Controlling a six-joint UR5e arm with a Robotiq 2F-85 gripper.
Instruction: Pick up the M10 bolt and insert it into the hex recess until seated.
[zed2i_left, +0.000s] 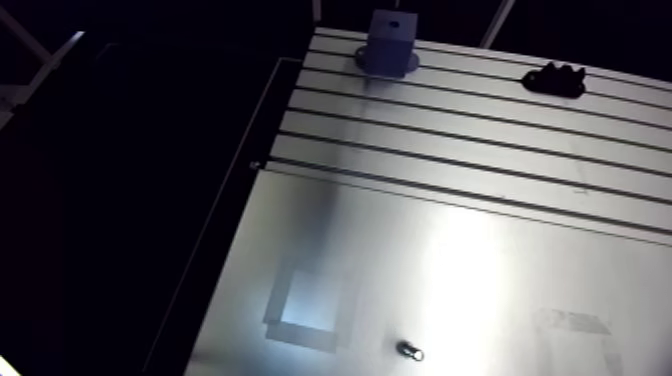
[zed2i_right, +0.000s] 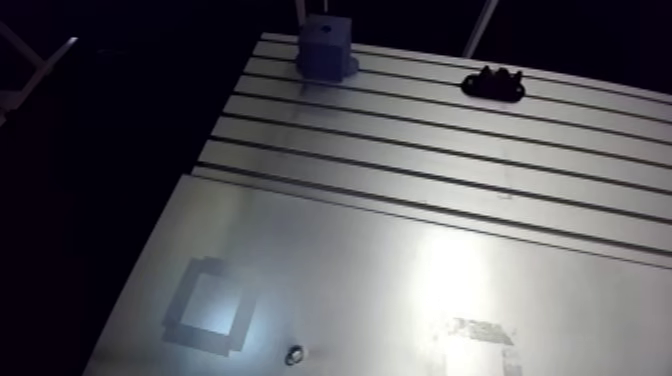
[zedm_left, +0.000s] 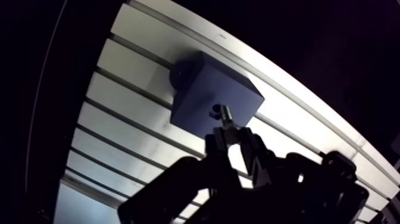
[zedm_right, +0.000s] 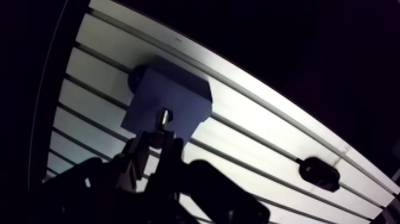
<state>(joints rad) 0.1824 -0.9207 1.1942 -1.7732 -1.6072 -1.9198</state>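
Observation:
In the wrist view my gripper is shut on the M10 bolt, a small metal bolt that sticks out beyond the fingertips. The bolt's end is just above the dark recess in the top face of a blue block. The block stands on the slotted table. In the arm view the same block stands at the far end of the slots, and the gripper does not show there.
A black clamp-like part lies on the slotted section to the right of the block. A small metal piece lies on the smooth plate near the front. Grey tape outlines mark the plate. The table's left edge drops into darkness.

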